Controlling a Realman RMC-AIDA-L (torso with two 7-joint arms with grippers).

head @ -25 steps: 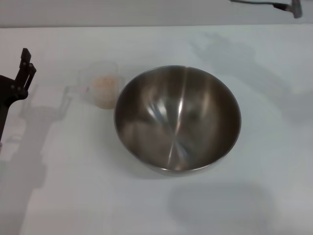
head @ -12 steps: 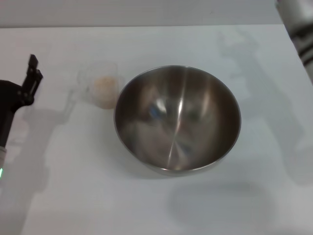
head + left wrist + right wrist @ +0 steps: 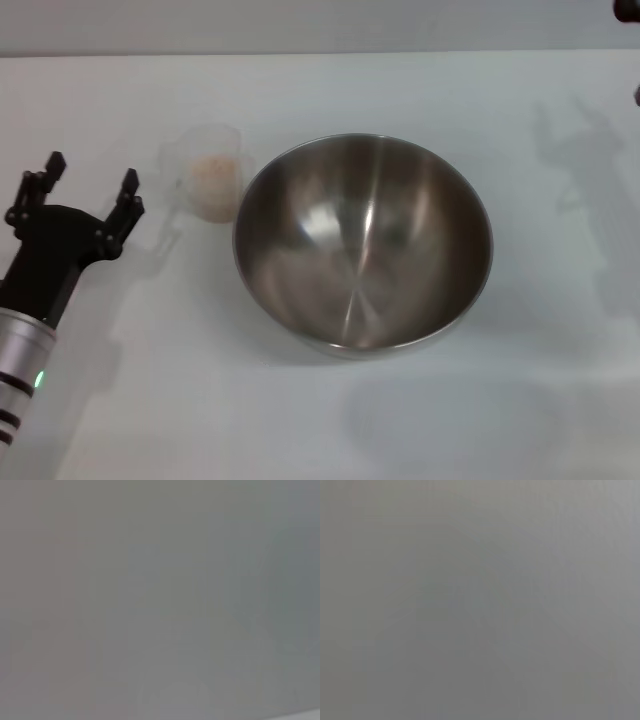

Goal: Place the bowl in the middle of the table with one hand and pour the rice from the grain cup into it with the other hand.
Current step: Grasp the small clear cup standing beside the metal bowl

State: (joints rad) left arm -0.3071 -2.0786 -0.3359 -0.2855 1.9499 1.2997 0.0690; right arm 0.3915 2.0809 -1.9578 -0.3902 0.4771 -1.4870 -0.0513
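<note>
The steel bowl (image 3: 363, 243) sits upright near the middle of the white table (image 3: 330, 90), empty inside. The clear grain cup (image 3: 208, 172) stands just to its left, touching or nearly touching its rim, with pale pinkish rice (image 3: 214, 178) in it and its handle (image 3: 160, 215) pointing toward the front left. My left gripper (image 3: 88, 182) is open and empty, a short way left of the cup's handle. Of my right arm only a dark edge (image 3: 628, 10) shows at the top right corner. Both wrist views show plain grey.
Shadows of the arms fall on the table at the left and the far right. The table's far edge runs along the top of the head view.
My left arm has come in from the left edge toward the cup, and its gripper now shows both fingers spread. My right arm has drawn back out of the top right. Bowl and cup have not moved.
</note>
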